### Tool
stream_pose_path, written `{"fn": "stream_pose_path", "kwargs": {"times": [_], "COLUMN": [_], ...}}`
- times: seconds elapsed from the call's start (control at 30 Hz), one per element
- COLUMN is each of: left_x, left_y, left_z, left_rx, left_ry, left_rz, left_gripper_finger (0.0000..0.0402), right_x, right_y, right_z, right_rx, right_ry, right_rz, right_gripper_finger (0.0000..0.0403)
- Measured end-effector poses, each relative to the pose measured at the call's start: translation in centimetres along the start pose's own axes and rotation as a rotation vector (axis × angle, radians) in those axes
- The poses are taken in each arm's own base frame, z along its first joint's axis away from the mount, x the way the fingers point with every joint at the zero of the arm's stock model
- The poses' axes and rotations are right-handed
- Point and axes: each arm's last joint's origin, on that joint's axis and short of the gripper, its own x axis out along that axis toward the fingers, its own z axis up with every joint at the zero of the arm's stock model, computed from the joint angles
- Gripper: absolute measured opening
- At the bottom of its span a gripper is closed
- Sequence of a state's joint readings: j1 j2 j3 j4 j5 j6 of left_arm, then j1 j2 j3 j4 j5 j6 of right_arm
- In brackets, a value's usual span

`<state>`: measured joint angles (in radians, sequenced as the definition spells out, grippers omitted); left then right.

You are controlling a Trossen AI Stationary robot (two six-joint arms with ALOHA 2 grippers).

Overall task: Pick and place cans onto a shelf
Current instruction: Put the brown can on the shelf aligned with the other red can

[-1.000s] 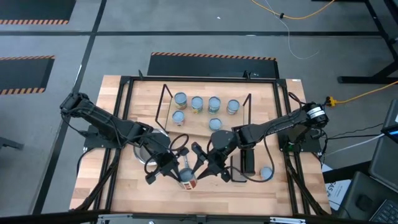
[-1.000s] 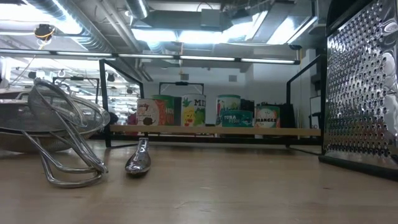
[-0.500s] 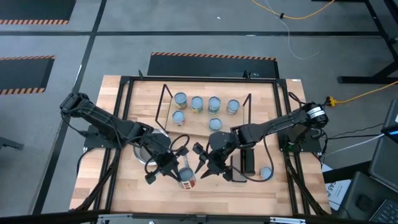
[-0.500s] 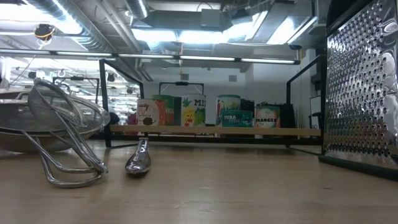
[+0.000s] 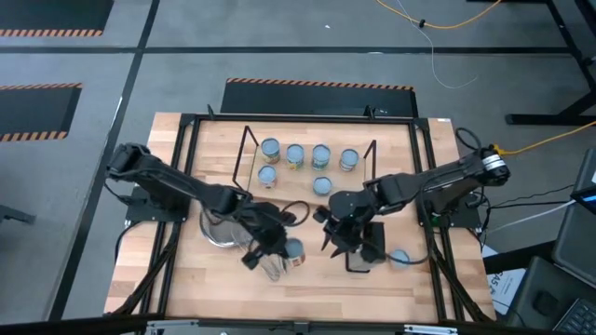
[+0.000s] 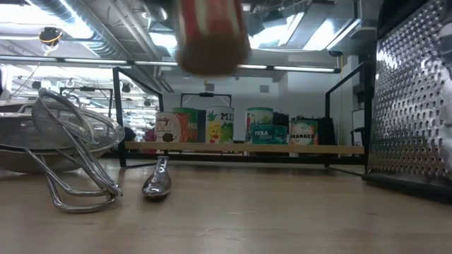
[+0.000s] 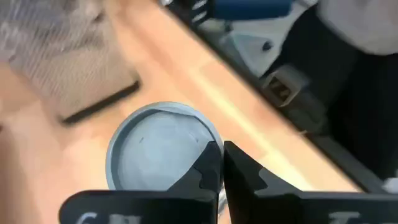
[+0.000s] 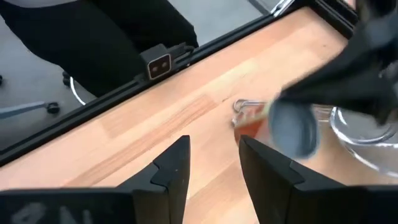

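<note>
Left wrist view shows the left jaws (image 7: 219, 167) clenched on the can's rim, holding it. Right jaws (image 8: 214, 158) stand released.

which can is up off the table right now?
The red-labelled can at the left gripper, seen floating overhead in the low view. Six cans sit on the shelf; another rests on the table by the grater.

A small round tin (image 5: 293, 250) with a pale blue-silver top and red side was seen above the light-wood tabletop (image 5: 186, 279); green, yellow and red labels were borne by the shelved tins (image 6: 219, 125).
</note>
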<state>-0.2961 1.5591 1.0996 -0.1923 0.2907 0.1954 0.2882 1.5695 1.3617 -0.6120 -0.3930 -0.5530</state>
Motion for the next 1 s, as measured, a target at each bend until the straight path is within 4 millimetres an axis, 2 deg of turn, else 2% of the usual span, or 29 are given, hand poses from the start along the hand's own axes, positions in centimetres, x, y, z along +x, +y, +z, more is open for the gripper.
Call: {"fn": "stream_pose_path", "kwargs": {"times": [0.27,0.47,0.67,1.0], "left_x": [3.7,5.7,6.3,6.4], "left_y": [3.2,3.8,4.0,3.9], "left_z": [-3.2,-5.2,-5.8,-5.7], "left_rx": [-0.065,0.014,0.053,0.054], "left_ry": [0.118,0.202,0.249,0.255], "left_rz": [0.067,0.060,0.119,0.138], "left_gripper_finger": [0.0002,0.0002,0.0009,0.0067], "right_x": [-0.4,-0.4,-0.3,-0.3], "right_y": [0.2,0.2,0.2,0.2], "right_z": [-0.1,-0.1,-0.1,-0.1], "right_rx": [0.006,0.006,0.007,0.006], "right_ry": [0.018,0.018,0.020,0.017], "right_rz": [0.003,0.003,0.002,0.001], "right_gripper_finger": [0.0143,0.0143,0.0143,0.0143]}}
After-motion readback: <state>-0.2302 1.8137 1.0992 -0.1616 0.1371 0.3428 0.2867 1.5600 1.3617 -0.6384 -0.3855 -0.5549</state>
